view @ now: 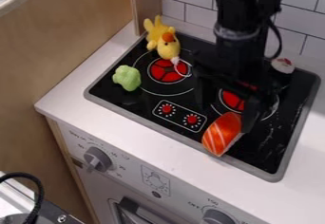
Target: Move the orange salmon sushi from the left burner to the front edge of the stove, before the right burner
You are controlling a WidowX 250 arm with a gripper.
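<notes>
Gripper (226, 117) over black cooktop (254, 155), fingers spread wide, nothing held. Orange-and-white toy salmon piece (220, 134) beside one finger, at cooktop's front edge. Yellow plush bird (166, 43) near back left corner, green toy (127, 78) near left edge. White counter (111, 59), tiled wall (184, 10) behind, wooden panel (63, 47) left.

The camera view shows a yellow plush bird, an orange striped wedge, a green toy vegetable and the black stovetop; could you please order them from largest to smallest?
1. Black stovetop
2. Yellow plush bird and orange striped wedge, too alike to rank
3. Green toy vegetable
</notes>
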